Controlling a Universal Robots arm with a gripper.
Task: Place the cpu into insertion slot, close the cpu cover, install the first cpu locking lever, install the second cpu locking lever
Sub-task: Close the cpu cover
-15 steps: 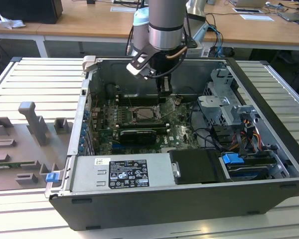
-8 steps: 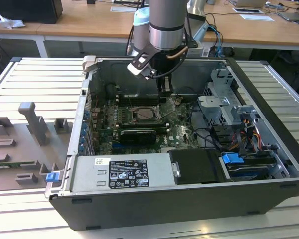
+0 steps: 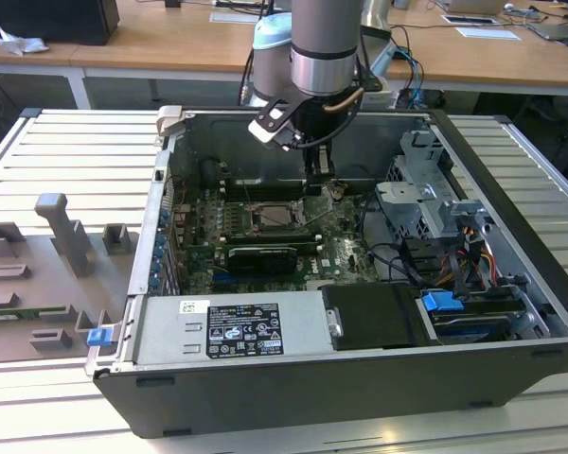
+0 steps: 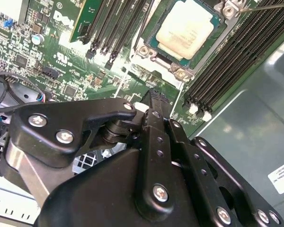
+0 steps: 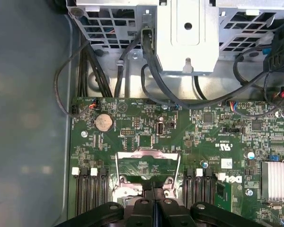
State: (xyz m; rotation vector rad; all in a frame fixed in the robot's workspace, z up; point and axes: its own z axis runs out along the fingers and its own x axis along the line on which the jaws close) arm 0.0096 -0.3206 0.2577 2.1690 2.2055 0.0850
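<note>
The cpu [image 4: 185, 28] lies flat in the insertion slot [image 4: 180, 73], pale metal top up, on the green board inside the open computer case. In the exterior view the slot [image 3: 276, 216] sits mid-board, just to the left of my gripper [image 3: 318, 175]. The cpu cover [image 5: 147, 154], a silver frame, stands raised off the socket, and green board shows through its window. My gripper [image 5: 153, 191] is shut with nothing seen between its fingers, tips right at the cover's near edge. In the second wrist view the gripper [image 4: 154, 97] hangs just beside the socket. A thin lever wire [image 4: 267, 6] runs past the socket's corner.
Long black memory slots [image 4: 227, 61] flank the socket on both sides. A metal drive cage [image 5: 187, 33] with black cables [image 5: 151, 71] stands beyond the board. A long black card [image 3: 256, 257] and the power supply [image 3: 232, 326] lie nearer the exterior camera. The grey case wall [image 5: 28, 118] borders the board.
</note>
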